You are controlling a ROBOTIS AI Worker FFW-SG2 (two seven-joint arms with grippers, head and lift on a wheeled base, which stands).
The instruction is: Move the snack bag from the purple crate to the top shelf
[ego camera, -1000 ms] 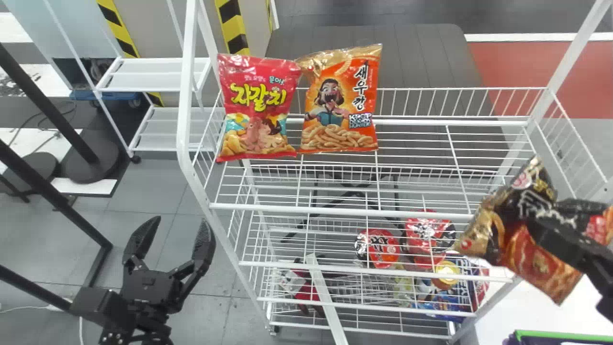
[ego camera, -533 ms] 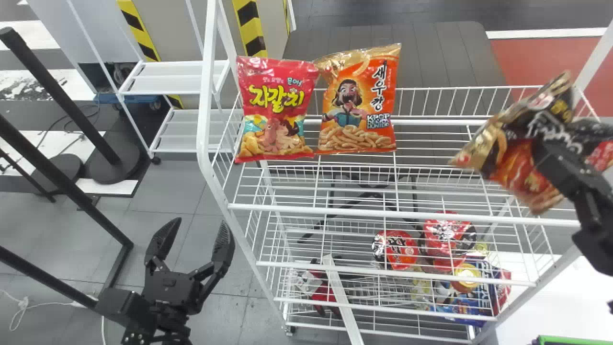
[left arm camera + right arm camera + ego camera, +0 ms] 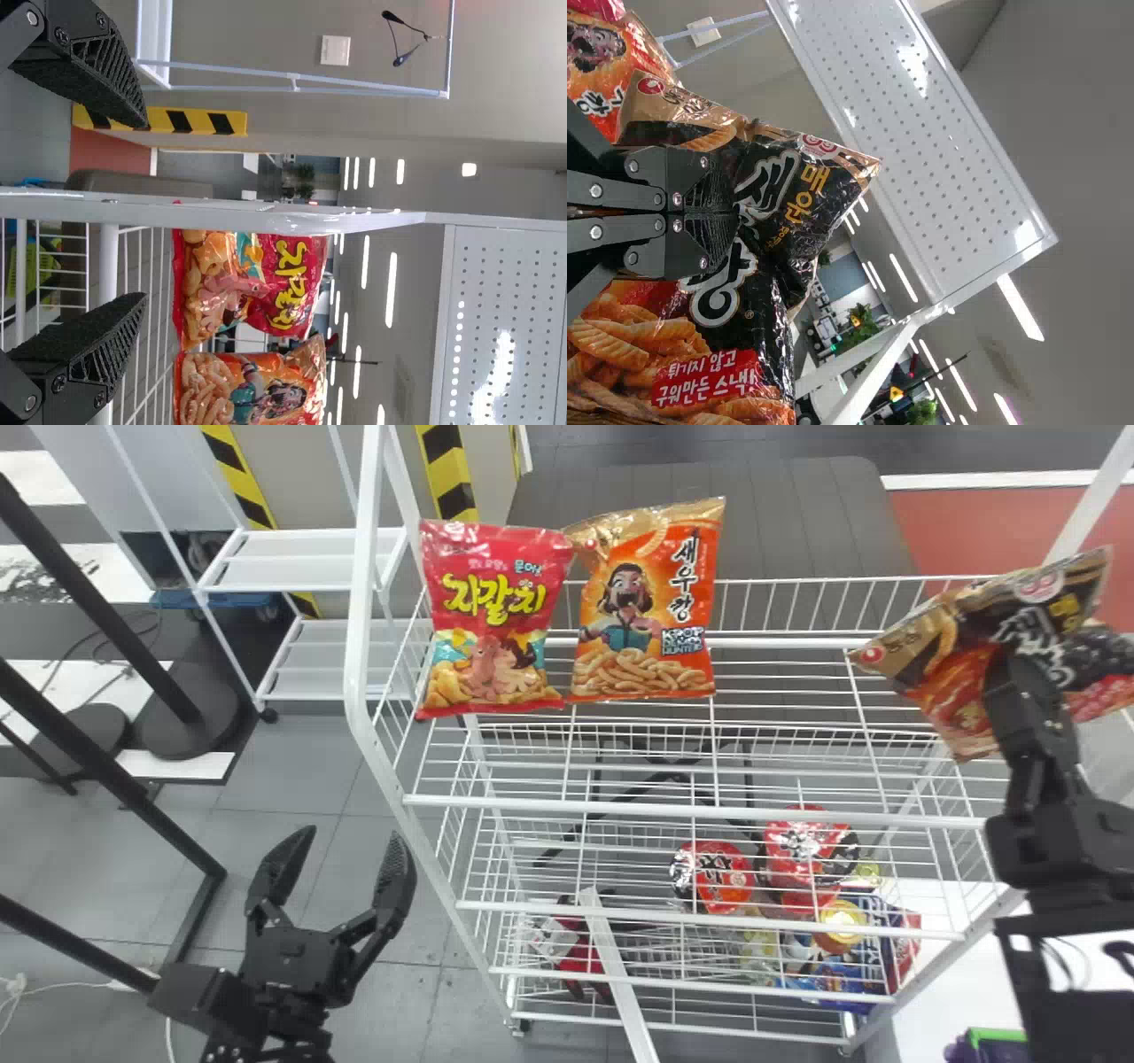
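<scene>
Since the top shelf [image 3: 797, 643] carries a red bag [image 3: 492, 615] and an orange bag [image 3: 647, 602], aim beside them; its front rail [image 3: 691, 810] could snag the snack bag [image 3: 961, 646], tilted near the head view's three o'clock, so level it before lowering; the right end effector [image 3: 733, 210] pinches it, to open once it stands; the left end effector [image 3: 350, 838], at eight, is spread.

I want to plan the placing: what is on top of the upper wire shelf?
A red bag and an orange bag stand on the shelf. Whatever is directly behind them is covered.
</scene>
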